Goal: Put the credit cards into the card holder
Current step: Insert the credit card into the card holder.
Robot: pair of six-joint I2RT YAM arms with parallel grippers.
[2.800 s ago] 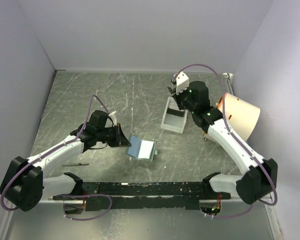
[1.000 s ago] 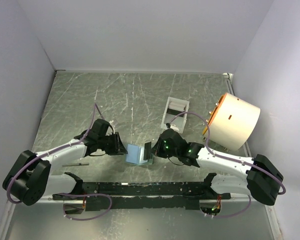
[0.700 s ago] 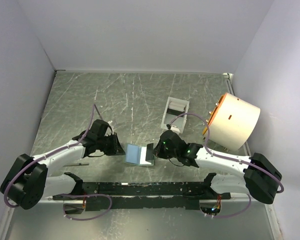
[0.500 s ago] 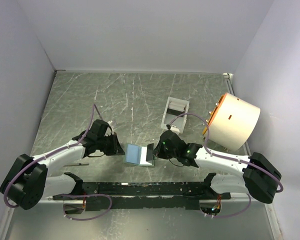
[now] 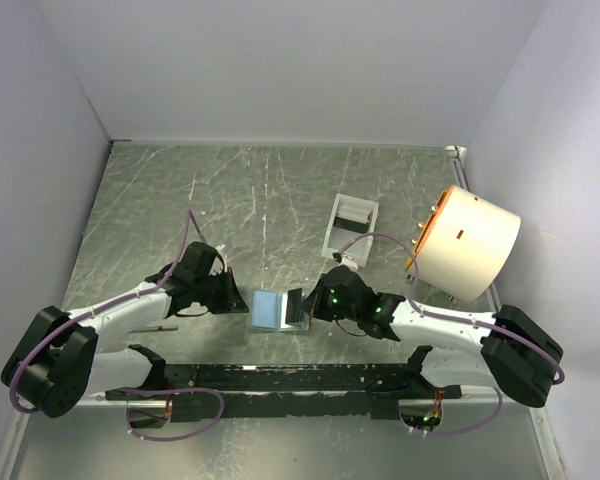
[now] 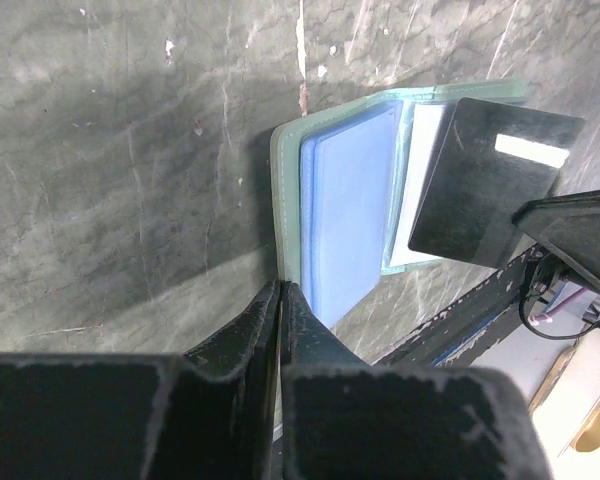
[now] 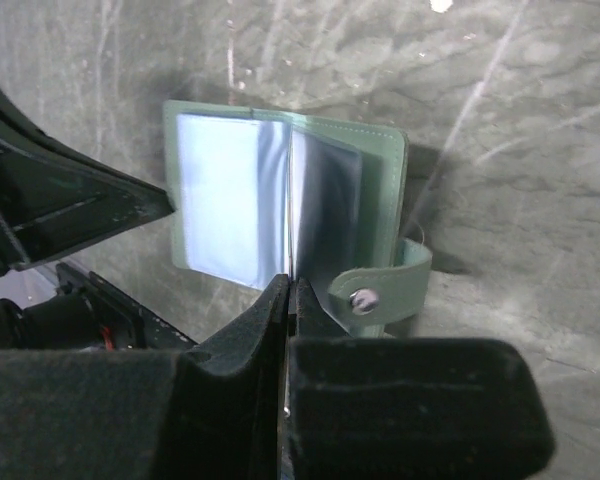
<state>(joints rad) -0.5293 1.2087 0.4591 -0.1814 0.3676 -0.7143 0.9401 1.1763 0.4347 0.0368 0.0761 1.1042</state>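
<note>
Top view, starting by the arm bases: the wallet (image 5: 270, 309) lies open on the grey table (image 5: 180, 200), pale blue inside facing up, between the two grippers. The left gripper (image 5: 238, 300) comes at it low from the left. In the left wrist view its fingers (image 6: 265, 320) are pressed together, with the tips right at the wallet's (image 6: 345, 200) green edge. I cannot tell whether that edge is nipped between them or only touched.

The right gripper (image 5: 298, 303) sits at the wallet's other side, clamped on a dark card (image 6: 485, 185). The card hangs tilted over the wallet's right half, above the clear sleeves. Whether it touches them I cannot tell. In the right wrist view the card is edge-on and lost between the closed fingers (image 7: 250, 330). It lines up with the middle fold of the wallet (image 7: 230, 200), and the snap tab (image 7: 380, 295) sticks out just beside the fingertips.

Farther back, well apart from the wallet, stands a white tray (image 5: 329, 236) with something dark inside. To its right, against the side wall, is a round cream drum (image 5: 470, 245).
</note>
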